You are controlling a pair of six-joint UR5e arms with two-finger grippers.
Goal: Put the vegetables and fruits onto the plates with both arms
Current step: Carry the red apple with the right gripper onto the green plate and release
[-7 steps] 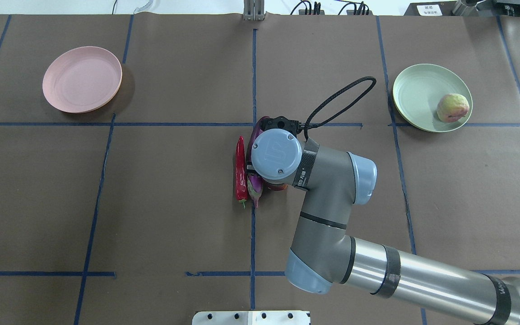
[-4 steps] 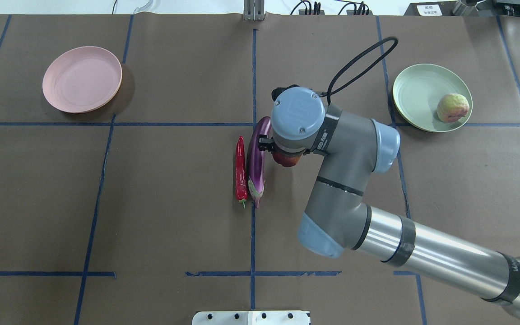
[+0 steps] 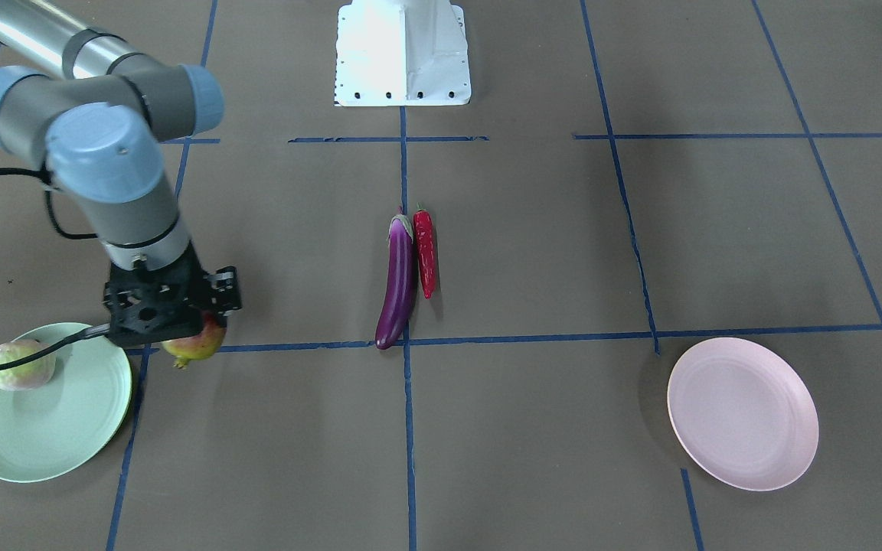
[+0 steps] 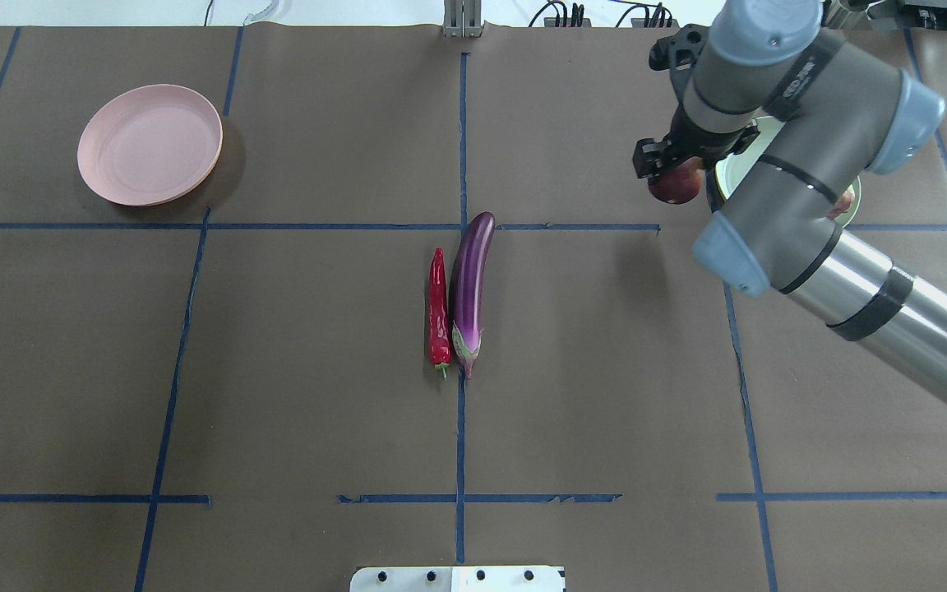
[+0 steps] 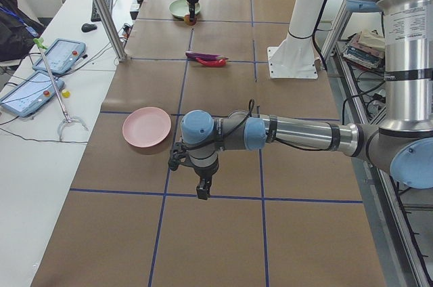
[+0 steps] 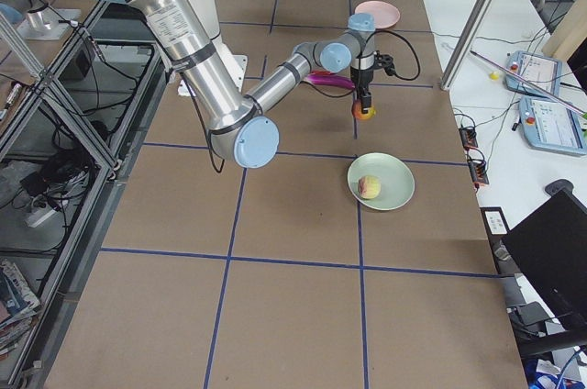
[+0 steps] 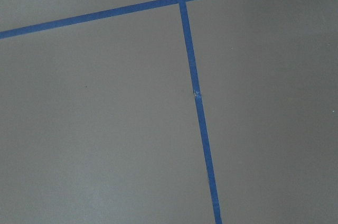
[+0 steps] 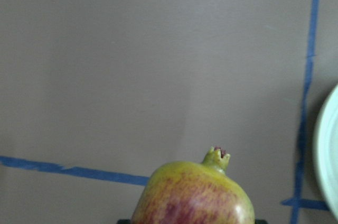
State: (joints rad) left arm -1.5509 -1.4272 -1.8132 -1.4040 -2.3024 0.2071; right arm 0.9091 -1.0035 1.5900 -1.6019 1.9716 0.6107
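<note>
Grey-and-silver tubular arms (image 4: 917,329), light blue joint caps (image 3: 93,153), black bands (image 4: 868,308), thin black cable (image 3: 73,339), white square base block (image 3: 403,53)

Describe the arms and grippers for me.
The right arm and left arm are grey-and-silver tubes with light blue joint caps and black bands. The right gripper and left gripper are black, two-fingered. A black cable runs from the right wrist.

Nothing is legible; the white print on a black band of the right arm (image 4: 804,76) is blurred.
</note>
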